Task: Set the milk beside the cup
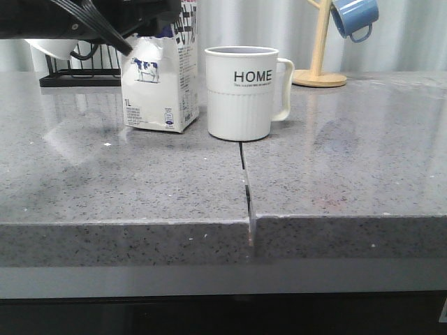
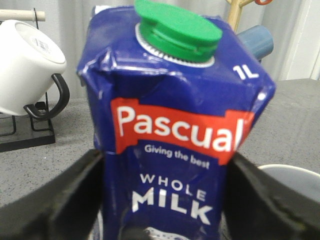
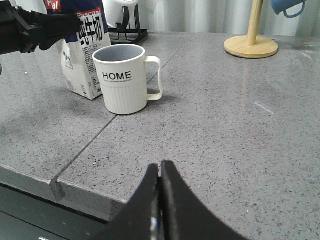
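- Pascual whole milk carton (image 1: 159,84) stands upright on the grey countertop (image 1: 349,174), just beside the HOME mug (image 1: 241,91)
- Left gripper (image 2: 165,200) is opening around the carton
- Right gripper (image 3: 160,200) pressed closed, holding nothing

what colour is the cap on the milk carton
Green; the milk carton cap shows best in the left wrist view.

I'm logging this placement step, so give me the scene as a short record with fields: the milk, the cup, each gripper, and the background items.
milk: carton standing on the grey counter, close beside the cup, apart from it
cup: white HOME mug, upright, handle pointing away from the carton
left gripper: fingers on either side of the carton, opening to let go
right gripper: shut, holding nothing, well above the counter's near edge
background: blue mug hanging on wooden stand; black rack behind carton
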You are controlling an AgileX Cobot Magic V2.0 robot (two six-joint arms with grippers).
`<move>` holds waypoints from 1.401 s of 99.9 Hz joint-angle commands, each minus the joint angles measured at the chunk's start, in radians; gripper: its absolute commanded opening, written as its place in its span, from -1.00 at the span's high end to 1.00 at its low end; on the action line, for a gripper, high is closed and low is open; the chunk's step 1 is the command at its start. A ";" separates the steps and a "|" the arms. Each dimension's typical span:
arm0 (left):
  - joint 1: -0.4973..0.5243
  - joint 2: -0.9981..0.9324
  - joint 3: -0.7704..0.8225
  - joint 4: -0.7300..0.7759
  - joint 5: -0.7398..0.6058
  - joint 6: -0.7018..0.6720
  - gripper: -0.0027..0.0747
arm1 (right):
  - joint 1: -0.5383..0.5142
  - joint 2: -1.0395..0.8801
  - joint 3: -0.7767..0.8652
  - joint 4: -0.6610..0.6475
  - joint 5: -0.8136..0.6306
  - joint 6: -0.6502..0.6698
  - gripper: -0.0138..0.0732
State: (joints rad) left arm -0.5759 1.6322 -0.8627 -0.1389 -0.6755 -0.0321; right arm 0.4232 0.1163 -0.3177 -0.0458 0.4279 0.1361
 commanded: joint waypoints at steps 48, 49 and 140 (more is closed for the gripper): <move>-0.010 -0.176 -0.012 0.008 0.181 -0.003 -0.82 | -0.001 0.012 -0.024 -0.012 -0.077 -0.008 0.84; -0.010 -0.180 -0.011 0.008 0.187 -0.003 -0.82 | -0.001 0.012 -0.024 -0.012 -0.077 -0.008 0.84; 0.386 -0.833 0.176 0.041 0.801 0.075 0.99 | -0.001 0.012 -0.024 -0.012 -0.077 -0.008 0.84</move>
State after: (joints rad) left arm -0.2234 0.8775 -0.6973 -0.0974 0.1680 0.0416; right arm 0.4232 0.1163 -0.3177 -0.0458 0.4279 0.1361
